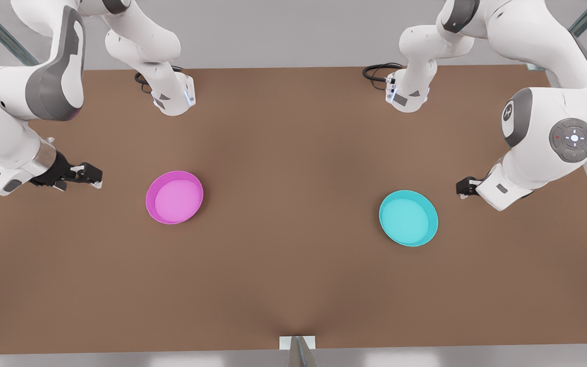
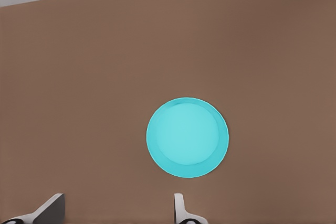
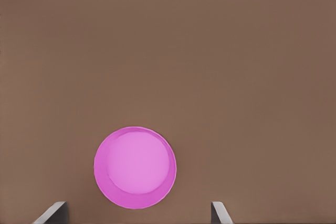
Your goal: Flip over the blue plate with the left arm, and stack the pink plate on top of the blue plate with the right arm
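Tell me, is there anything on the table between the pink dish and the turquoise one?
No. In the front view, only bare brown table lies between the pink plate and the blue plate; they sit well apart.

Bare brown table (image 1: 293, 255) is lying open around the pink plate (image 1: 174, 197) and the blue plate (image 1: 408, 218), which are sitting well apart. The right gripper (image 1: 89, 176), fingers spread, at frame left, and the left gripper (image 1: 465, 187), at frame right, are each facing unobstructed tabletop.
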Robot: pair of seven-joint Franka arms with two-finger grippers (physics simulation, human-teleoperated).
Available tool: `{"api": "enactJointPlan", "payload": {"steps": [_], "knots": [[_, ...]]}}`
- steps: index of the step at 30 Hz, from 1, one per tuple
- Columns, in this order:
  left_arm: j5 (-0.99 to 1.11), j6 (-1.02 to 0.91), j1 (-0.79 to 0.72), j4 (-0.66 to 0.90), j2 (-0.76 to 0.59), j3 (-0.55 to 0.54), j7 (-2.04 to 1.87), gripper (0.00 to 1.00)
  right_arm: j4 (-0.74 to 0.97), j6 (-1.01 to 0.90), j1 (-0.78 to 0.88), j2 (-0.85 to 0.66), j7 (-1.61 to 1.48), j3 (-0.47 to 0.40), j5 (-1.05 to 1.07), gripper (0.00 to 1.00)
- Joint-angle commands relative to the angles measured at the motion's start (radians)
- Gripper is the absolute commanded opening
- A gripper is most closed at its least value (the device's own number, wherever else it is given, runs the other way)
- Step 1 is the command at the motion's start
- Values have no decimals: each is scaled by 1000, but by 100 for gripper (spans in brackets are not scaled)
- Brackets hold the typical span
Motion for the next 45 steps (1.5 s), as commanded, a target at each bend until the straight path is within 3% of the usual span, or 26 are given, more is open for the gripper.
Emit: {"api": "enactJointPlan", "payload": {"steps": [1,4,6,8,12,29,33,36,45], "knots": [[3,0,0,0,0,0,0,100,-6,4,-7,-3,0,1,0,100],[-25,0,0,-6,27,-5,17,100,-8,6,-4,11,-2,1,-1,100],[-229,74,14,-12,121,35,38,100,-13,9,-9,11,0,0,-1,100],[-397,218,44,-170,155,78,241,100,-9,9,-9,17,3,-5,-3,100],[-532,433,86,-370,207,92,518,100,-48,35,34,15,18,-25,-58,100],[-488,508,127,-360,403,130,630,100,-78,61,35,5,21,6,-51,100],[-486,522,123,-357,436,130,630,51,-80,66,39,1,23,0,-49,100],[-488,522,121,-357,439,129,630,43,-85,66,35,1,21,0,-51,100],[-490,522,123,-356,448,129,629,34,-89,66,32,1,21,-6,-49,100]]}}
